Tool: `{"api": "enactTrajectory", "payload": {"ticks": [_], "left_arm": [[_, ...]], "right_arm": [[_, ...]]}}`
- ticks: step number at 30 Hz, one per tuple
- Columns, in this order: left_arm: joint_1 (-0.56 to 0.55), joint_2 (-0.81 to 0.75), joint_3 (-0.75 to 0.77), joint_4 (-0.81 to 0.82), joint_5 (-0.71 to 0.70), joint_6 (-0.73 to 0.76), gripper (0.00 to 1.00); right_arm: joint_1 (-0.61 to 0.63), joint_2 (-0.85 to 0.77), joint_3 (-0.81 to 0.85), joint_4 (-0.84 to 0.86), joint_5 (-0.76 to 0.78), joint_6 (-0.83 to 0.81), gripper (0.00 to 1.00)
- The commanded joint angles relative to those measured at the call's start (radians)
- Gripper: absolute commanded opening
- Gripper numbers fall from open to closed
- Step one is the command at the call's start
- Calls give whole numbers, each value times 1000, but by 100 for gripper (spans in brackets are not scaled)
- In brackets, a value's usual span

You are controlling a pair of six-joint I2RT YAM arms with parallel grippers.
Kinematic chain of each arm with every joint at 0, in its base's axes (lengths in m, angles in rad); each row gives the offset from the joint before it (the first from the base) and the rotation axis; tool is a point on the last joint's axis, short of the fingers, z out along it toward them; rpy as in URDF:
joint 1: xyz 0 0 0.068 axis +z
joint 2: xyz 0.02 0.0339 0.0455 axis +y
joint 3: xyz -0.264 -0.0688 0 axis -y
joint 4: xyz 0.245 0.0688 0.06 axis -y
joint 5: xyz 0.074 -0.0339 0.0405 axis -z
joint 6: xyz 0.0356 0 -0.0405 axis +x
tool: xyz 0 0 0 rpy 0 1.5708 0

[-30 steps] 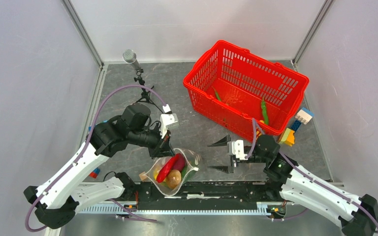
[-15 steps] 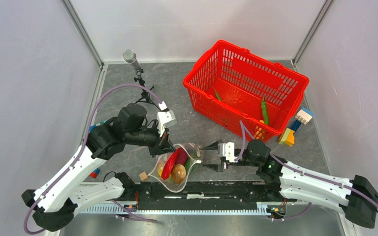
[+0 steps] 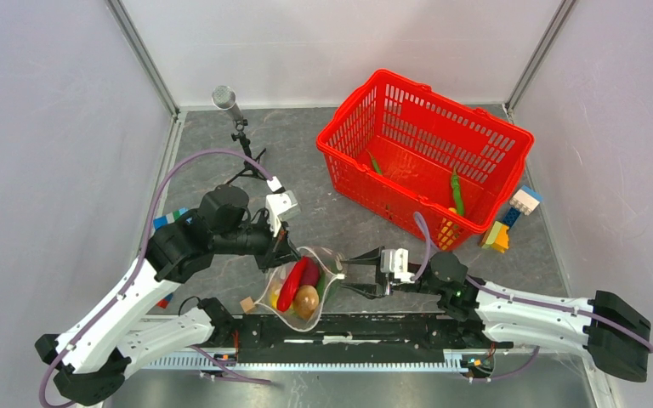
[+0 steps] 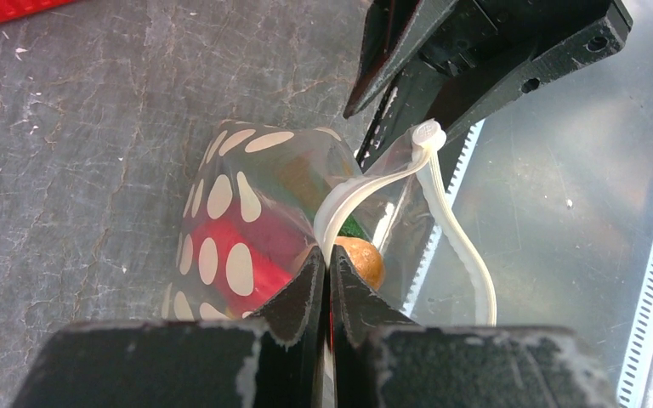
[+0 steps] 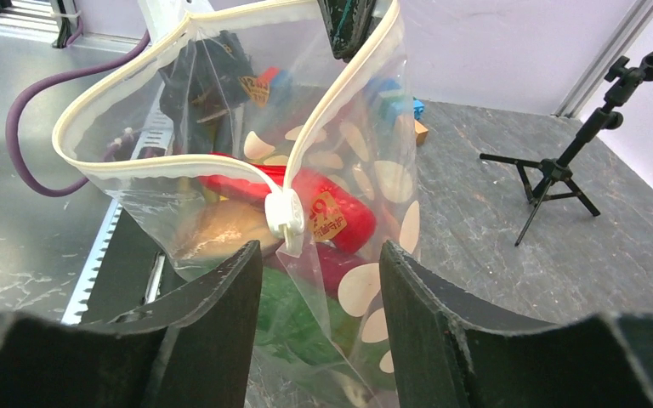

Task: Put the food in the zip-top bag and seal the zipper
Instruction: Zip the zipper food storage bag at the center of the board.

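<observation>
Pinches the zipper point(image 4: 366, 183) tight in the left gripper point(image 4: 327, 259), fingers pressed together on the white strip. Holds the bag point(image 3: 327, 265) near the front edge of the table, between both grippers, mouth open. Shows a red chilli point(image 3: 287, 291), a brown lump point(image 3: 307, 299) and something green point(image 5: 289, 314) inside. Has the right gripper point(image 5: 319, 255) at the bag's other end, fingers part open, one on each side of the small white slider point(image 5: 285, 217). Cannot tell if touching. Leaves two green pods point(image 3: 457, 189) in the red basket point(image 3: 459, 102), far back on the right. Has a small wooden cube point(image 3: 246, 303) just beside the bag.
</observation>
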Motion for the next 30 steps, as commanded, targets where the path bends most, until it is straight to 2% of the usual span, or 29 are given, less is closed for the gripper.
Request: {"api": "enactTrajectory", "payload": {"ticks": [1, 5, 12, 16, 18, 21, 23, 30], "left_arm": [[1, -16, -7, 85, -18, -37, 9], [1, -13, -10, 89, -2, -39, 9], [1, -20, -22, 105, 6, -52, 10], [1, -23, -24, 105, 0, -54, 10], [1, -26, -24, 106, -3, -53, 10], [1, -28, -22, 109, -4, -53, 10], [1, -31, -25, 114, -4, -54, 10], [1, -36, -34, 121, 4, -57, 10]], "right_arm": [[17, 25, -22, 146, 62, 38, 53], [24, 55, -31, 221, 86, 59, 50], [31, 86, -32, 239, 136, 43, 42], [31, 84, -48, 239, 140, 45, 42], [32, 83, -52, 237, 141, 48, 44], [33, 86, -59, 236, 137, 48, 59], [34, 89, -71, 252, 138, 49, 60], [33, 131, -79, 314, 141, 59, 41]]}}
